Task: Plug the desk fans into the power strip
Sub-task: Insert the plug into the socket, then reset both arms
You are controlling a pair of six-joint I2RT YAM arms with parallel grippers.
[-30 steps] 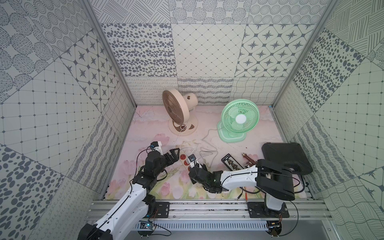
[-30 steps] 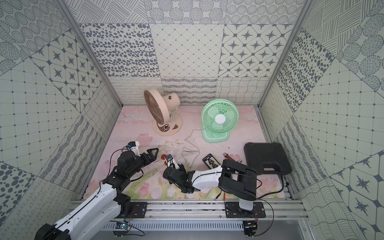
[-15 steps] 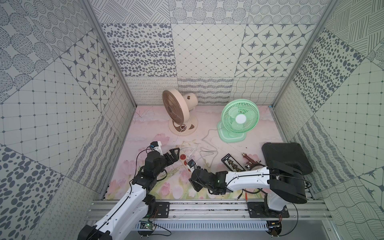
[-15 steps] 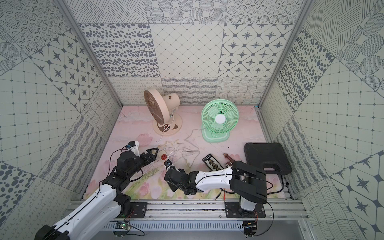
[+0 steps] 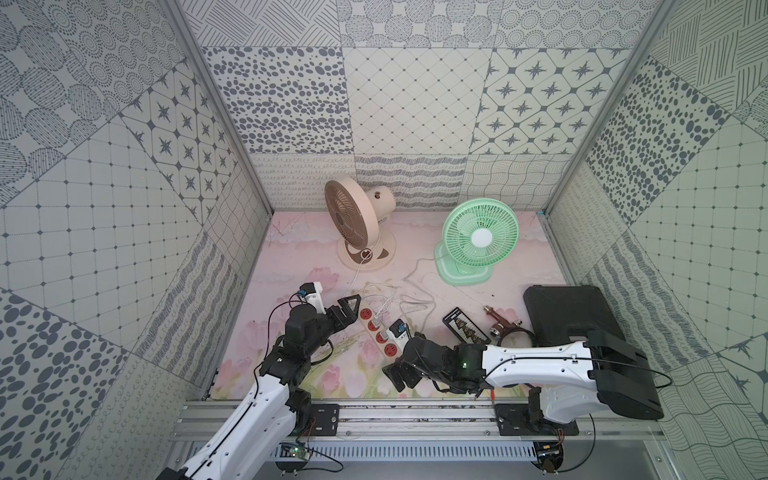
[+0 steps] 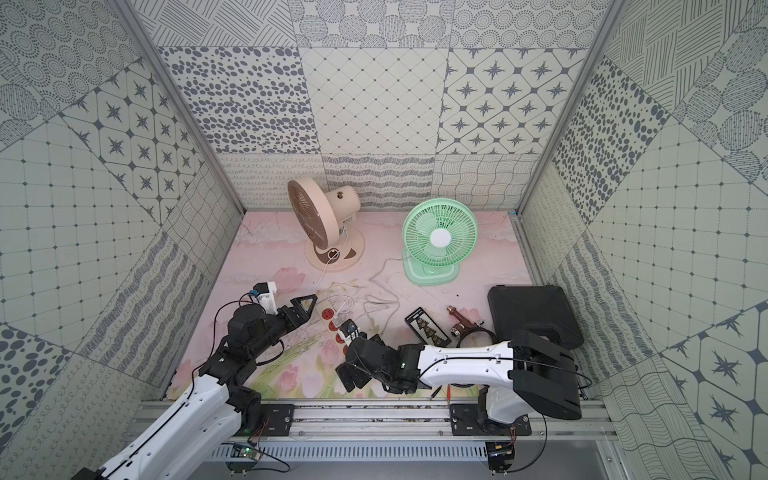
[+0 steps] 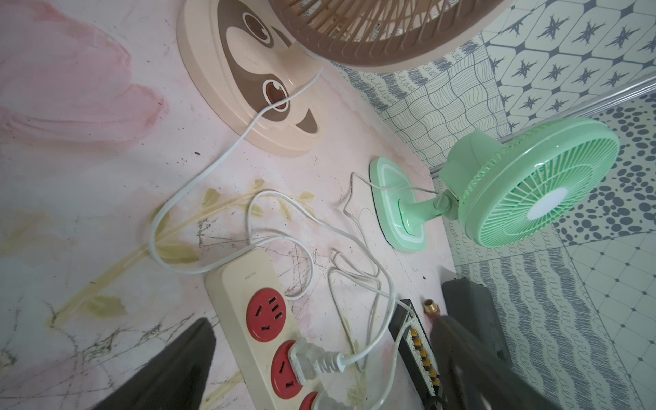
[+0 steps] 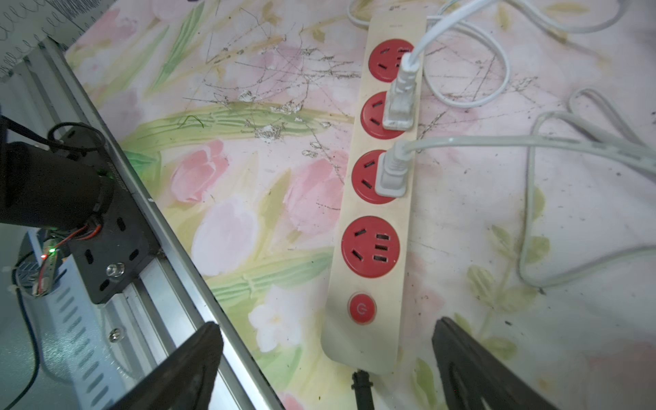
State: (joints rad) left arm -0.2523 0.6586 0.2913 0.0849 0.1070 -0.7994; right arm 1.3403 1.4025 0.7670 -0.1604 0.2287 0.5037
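The right hand (image 8: 326, 326) is standing wide open just off the button end of the power strip (image 8: 358, 340). The nearer plug (image 8: 390, 174) and the farther plug (image 8: 399, 103) are filling the two middle sockets, while the socket beside the button (image 8: 371, 246) and the far socket (image 7: 264, 316) are lying uncovered. Loose white cords (image 8: 528, 213) are crowding the tabletop (image 8: 248, 106) along one flank; the other flank is lying bare up to the aluminium rail (image 8: 177, 284). The left hand (image 5: 349, 311) is standing open just beside the strip's far end.
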